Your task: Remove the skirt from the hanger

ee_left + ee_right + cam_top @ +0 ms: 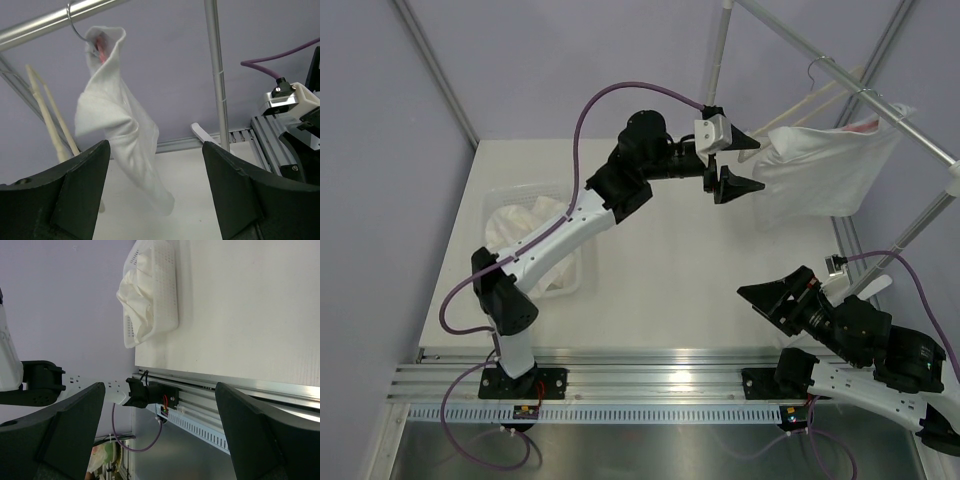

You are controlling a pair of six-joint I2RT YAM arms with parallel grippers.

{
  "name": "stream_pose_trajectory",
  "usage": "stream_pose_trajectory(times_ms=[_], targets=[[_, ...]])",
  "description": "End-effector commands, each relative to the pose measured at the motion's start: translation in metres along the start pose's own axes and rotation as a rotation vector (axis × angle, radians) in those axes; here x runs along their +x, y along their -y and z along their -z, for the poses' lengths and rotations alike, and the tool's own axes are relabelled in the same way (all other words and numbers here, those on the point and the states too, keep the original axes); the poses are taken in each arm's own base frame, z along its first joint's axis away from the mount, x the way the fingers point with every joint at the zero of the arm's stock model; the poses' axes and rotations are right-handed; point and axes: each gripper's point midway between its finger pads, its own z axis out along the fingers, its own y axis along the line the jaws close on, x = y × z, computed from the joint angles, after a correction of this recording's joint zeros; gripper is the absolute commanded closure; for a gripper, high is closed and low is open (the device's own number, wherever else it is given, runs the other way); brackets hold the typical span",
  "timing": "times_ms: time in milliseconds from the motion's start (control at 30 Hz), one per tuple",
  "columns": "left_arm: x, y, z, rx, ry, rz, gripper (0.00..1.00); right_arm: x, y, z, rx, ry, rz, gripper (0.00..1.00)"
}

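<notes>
— White fabric up under the rail (800,42), is that the skirt (830,170)?

— Yes. It hangs from the rail, clear of the table (670,270), with its lower hem free. I have the left gripper (745,163) just beside the skirt edge that faces the left arm. Its jaws are spread wide and grasp nothing. From overhead the upper fingertip may be brushing the fabric; I can't tell.

— Does the wrist camera help?

— Some. My left wrist view looks up at the skirt (117,120), framed in the gap between both fingers and twisted into a narrow fold. Its top is bunched at the hanger (75,27), whose wire hook sits over the rail (45,22). An upright pole (217,75) drops from the rail's level, with bare wall between it and the fabric.

— And the other arm?

— I've got the right gripper (765,305) well apart from the rail, on its near side, released as well. Its camera faces away from the rail. There I see the table edge and a mesh basket (165,300) holding crumpled white cloth (137,295), which the left wrist view doesn't show.
</notes>
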Motion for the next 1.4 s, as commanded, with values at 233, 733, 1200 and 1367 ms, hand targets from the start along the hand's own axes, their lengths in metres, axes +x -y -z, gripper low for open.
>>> stream_pose_trajectory(times_ms=[233,733,1200,1367], targets=[[0.001,-0.023,-0.015,-0.007,0.043,-0.011,0.2,-0.006,-0.003,0.004,-0.007,0.022,-0.019,0.01],[0.016,-0.052,-0.043,-0.154,0.034,0.043,0.14,-0.007,0.006,0.006,-0.009,0.032,-0.035,0.0],[0.023,-0.04,-0.073,-0.207,-0.036,0.012,0.28,-0.01,0.007,0.015,-0.024,0.029,-0.051,0.01],[0.025,-0.042,-0.073,-0.219,-0.04,0.012,0.38,-0.012,0.006,0.017,-0.027,0.033,-0.051,0.01]])
